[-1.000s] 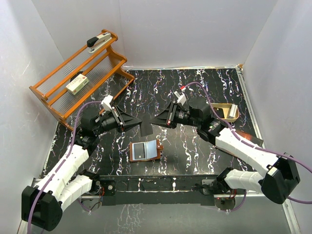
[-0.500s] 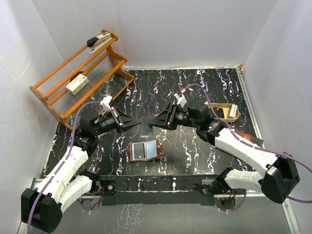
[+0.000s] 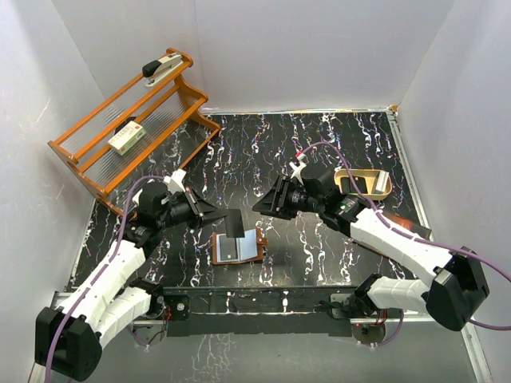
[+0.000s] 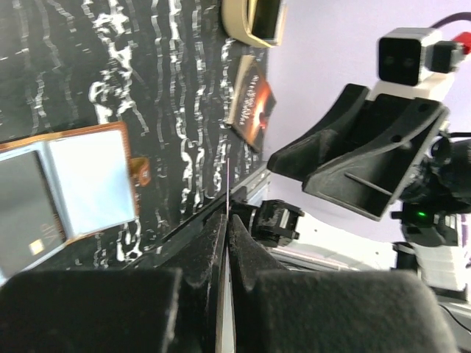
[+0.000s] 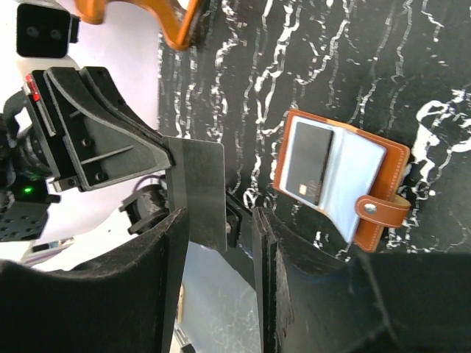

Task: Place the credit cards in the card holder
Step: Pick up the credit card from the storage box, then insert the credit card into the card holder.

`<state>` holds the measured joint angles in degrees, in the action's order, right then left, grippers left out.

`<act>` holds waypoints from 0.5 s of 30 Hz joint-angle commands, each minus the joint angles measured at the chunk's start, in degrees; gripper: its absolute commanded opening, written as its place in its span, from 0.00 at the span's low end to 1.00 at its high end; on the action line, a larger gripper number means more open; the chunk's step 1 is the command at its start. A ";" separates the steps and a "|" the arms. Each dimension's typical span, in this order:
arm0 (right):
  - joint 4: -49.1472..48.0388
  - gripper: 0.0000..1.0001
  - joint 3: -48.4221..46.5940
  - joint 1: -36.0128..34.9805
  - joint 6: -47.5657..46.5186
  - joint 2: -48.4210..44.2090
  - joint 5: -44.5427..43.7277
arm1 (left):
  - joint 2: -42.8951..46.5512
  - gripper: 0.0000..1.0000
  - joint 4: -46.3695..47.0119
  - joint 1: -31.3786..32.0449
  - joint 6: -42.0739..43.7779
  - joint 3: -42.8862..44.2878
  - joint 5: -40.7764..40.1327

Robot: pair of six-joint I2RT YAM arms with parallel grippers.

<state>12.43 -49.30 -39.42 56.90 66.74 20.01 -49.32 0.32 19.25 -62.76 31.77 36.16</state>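
The black, white-veined surface (image 3: 319, 144) fills the floor of the white-walled booth. At its far left corner stands an orange rack (image 3: 120, 102), with a stapler (image 3: 162, 66) on its top rail and a white-and-green box (image 3: 126, 138) on a shelf below.

Both arms reach inward from the near edge, and their hands meet above the middle of the surface. Under the right forearm lies a dark lettered book (image 4: 252, 103). A tan curved object (image 3: 351, 174) sits beyond it, near the right wall.

The left hand (image 3: 217, 217) is clenched on a dark grey credit card (image 3: 234, 223). It grips one edge and holds the card off the surface, just above the far side of the card holder (image 5: 396, 170). The left wrist view shows that card edge-on, as a thin line between the closed fingers.

The right hand (image 3: 257, 206) is released: its fingers stand apart, beside the held card and clasping nothing.

The brown holder lies spread open near the front edge, pockets up. A second card (image 5: 309, 163) — dark, with a small gold chip — sits in one pocket, and the pocket beside it looks pale. The snap tab (image 5: 377, 209) sticks out from the holder's outer edge.
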 commanded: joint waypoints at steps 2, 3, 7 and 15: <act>0.68 0.37 -0.23 -0.69 -3.75 4.10 -1.16 | -2.18 0.00 -3.89 0.18 5.40 -2.17 -1.33; 1.04 0.36 -0.39 -0.86 -4.28 5.50 -1.35 | -2.78 0.00 -3.81 0.18 5.93 -2.42 -1.34; 2.15 0.34 -1.98 -1.86 -6.88 10.03 -2.18 | -4.89 0.00 -3.57 0.19 7.69 -3.29 -1.61; 5.20 0.21 -6.70 -5.75 -11.64 18.61 -5.24 | -8.40 0.00 -1.06 0.22 8.86 -5.54 -1.28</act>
<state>17.54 -51.72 -43.59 48.73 83.92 17.37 -57.14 -2.17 19.25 -55.46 27.11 34.15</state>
